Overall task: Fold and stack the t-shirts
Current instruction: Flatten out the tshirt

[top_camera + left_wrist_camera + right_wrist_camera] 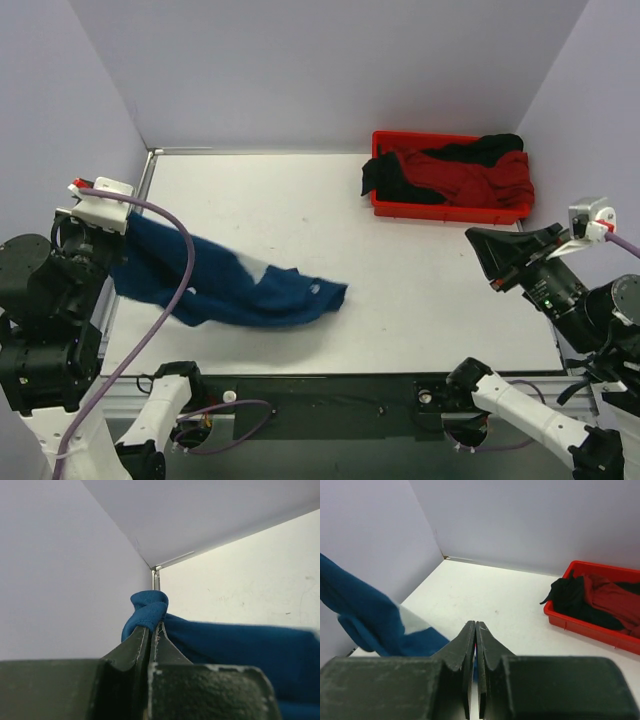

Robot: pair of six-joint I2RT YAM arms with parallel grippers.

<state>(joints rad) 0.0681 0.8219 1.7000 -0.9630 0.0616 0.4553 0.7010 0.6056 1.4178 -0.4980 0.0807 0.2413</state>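
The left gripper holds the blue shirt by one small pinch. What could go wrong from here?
1. The left gripper pinches only a small bunch of the blue t-shirt; the cloth may slip out.
2. The right gripper is shut, empty and far away; held at one point, the shirt may end up crumpled, not flat.

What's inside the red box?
A crumpled red t-shirt and black t-shirt fill the red tray. They cover its floor, so anything underneath, and how many shirts there are, cannot be seen.
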